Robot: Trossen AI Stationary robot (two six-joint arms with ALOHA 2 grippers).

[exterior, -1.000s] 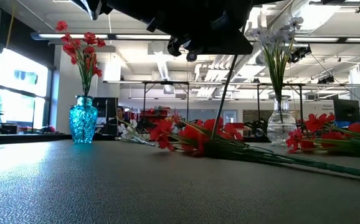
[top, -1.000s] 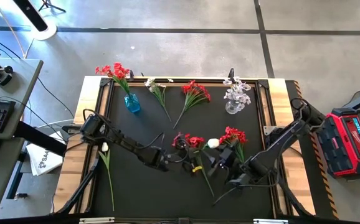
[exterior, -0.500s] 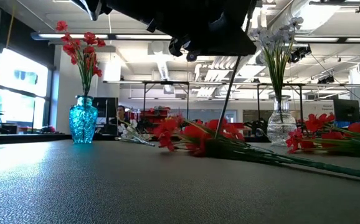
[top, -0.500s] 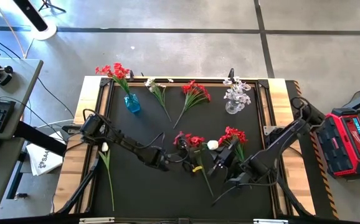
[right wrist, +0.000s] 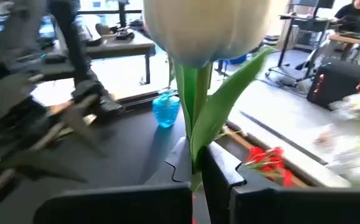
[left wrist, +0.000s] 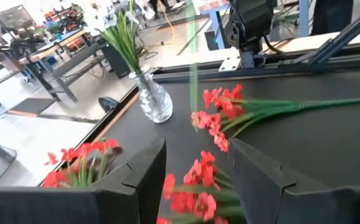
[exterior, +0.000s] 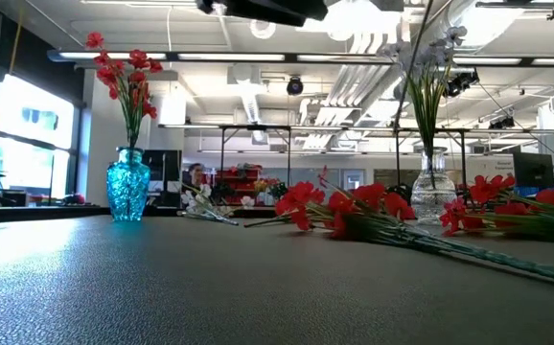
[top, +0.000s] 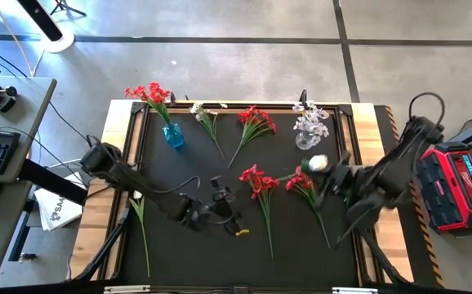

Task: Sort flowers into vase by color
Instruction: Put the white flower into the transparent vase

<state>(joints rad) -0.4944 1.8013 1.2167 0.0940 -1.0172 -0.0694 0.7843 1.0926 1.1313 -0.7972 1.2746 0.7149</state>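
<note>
Looking down on the black counter [top: 179, 253], we see the right claw [top: 324, 173] raised near the clear vase [top: 305, 140], its fingers clamped shut on the green stem of a white tulip [top: 317, 163]. From that arm's own camera, the tulip [right wrist: 206, 28] stands upright just above the closed fingers [right wrist: 227, 177], with a long leaf bending off to one side.

We find the left claw [top: 224, 214] lower on the counter, toward the middle, with its fingers [left wrist: 144, 177] spread apart and nothing between them. A small yellow mark shows on the claw itself.

Two red sprigs lie flat between the arms: one [top: 257, 181] at the centre, the other [top: 302, 183] just beside it, under the right claw. Farther back, a third red sprig [top: 255, 122] and a pale sprig [top: 207, 114] lie on the counter between the two vases. The blue vase [top: 173, 135] already holds red blossoms [top: 149, 94], and the clear vase holds white ones [top: 311, 114]. Another white flower [top: 137, 194] lies near the counter's left edge, its stem running toward the front.
</note>
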